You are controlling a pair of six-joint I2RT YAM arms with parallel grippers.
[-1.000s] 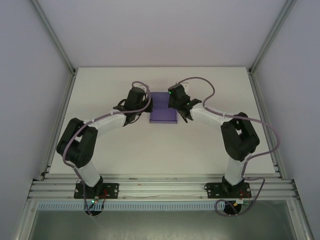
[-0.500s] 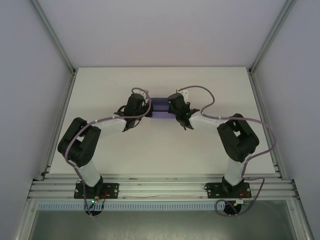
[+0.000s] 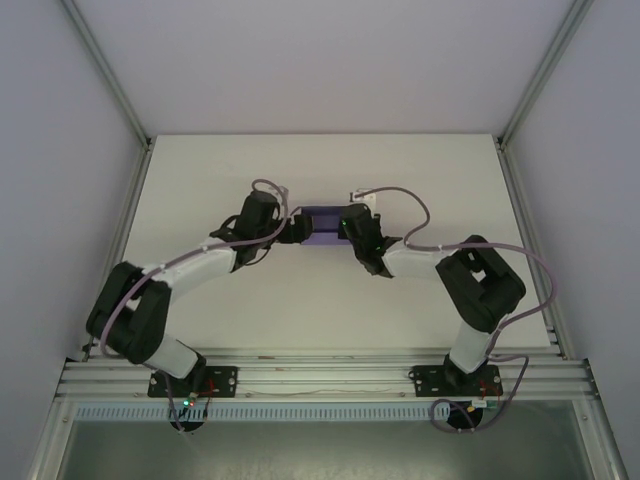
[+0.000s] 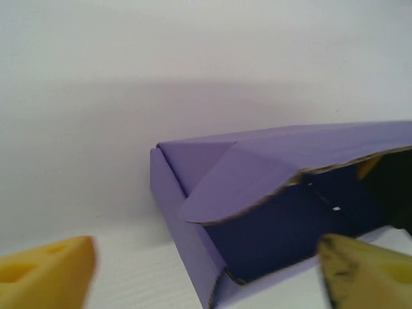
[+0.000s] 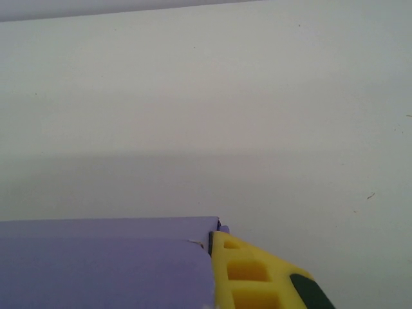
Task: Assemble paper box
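Tabletop [image 3: 200,180]: paper box [image 3: 322,222] mid-far, between our pincers. Box half-formed, lid flap [image 4: 244,183] drooping over open cavity. We judge step = closing lid; next needs flap tucked inside wall. Left pincer [image 3: 292,228] spread wide at box end; right pincer [image 3: 350,225] against opposite end, grip unclear. Versus second ago: purple face narrower, left arm [image 3: 190,270] stretched.

Paper box [image 3: 322,222]: purple card, partly folded. One end is gaping open, a rounded flap drooping inward. It is lying toward the table's [image 3: 320,160] far middle.
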